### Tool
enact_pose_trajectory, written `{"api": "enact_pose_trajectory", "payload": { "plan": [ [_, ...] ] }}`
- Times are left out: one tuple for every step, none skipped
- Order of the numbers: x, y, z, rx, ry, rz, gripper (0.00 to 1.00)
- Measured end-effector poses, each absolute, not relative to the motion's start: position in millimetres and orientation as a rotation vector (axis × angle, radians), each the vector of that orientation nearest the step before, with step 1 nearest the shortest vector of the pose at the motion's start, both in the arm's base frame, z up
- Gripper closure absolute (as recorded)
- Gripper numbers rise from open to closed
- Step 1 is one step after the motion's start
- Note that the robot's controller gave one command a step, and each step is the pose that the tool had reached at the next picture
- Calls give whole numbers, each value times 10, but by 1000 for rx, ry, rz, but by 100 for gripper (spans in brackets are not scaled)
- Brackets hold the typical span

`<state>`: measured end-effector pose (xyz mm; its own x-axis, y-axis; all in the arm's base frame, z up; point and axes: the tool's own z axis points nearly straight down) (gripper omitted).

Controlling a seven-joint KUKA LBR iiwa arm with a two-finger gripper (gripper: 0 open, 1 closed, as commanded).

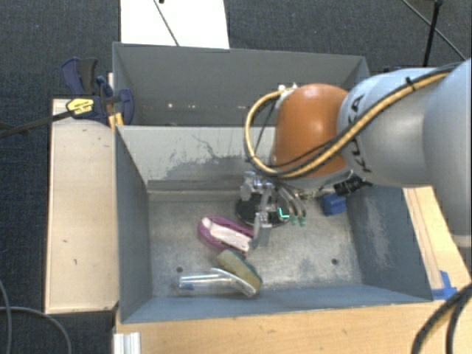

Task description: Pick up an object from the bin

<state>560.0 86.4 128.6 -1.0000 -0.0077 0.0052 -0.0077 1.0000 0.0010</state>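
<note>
Stock of bin, end effector low at centre

Contents of grey bin (133, 220), floor level:
- End effector (259, 226): lowered mid-bin; whether apart or together cannot be told.
- Purple-and-white oblong piece (223, 231): lying flat, its right end just beside the end effector, possibly touching. Judged the likeliest pick, being nearest.
- Olive wedge-shaped piece (240, 270): nearer, resting against a clear tube (198, 279) by the near wall.
- Blue block (333, 203): right, under the arm.

All lie loose, as settled; the sparse spread probably allows a straight descent.
</note>
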Motion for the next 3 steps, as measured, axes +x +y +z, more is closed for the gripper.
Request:
{"api": "enact_pose_trajectory", "payload": {
  "plan": [
    [5890, 624, 733, 125, -3144, -6, 0],
    [5888, 637, 777, 125, -3142, -5, 100],
    [5800, 675, 1555, 1015, -2977, 0, 100]
  ]
}}
